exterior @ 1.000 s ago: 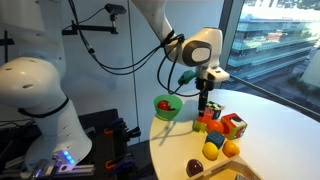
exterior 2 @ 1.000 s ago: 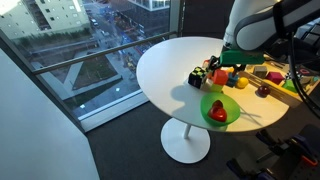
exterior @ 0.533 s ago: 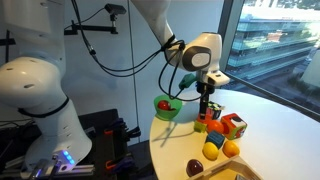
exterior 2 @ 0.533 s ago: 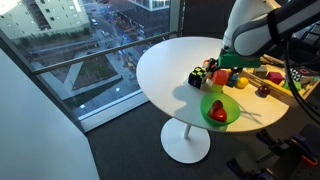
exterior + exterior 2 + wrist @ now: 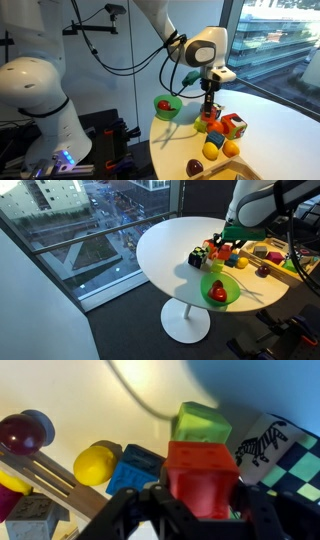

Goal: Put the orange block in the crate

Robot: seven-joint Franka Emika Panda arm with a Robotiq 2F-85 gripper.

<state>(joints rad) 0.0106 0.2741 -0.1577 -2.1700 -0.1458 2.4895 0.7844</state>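
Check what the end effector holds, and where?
Cannot tell: the end effector straddles the orange block across opposite sides, but clamping isn't visible.

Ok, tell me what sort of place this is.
Probably a high-floor office or lab: tall windows look down on city streets, and a robot arm with loose cables works at a round white table.

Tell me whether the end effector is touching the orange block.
Cannot tell. In the wrist view the orange block sits inside the end effector, but blur hides any gap.
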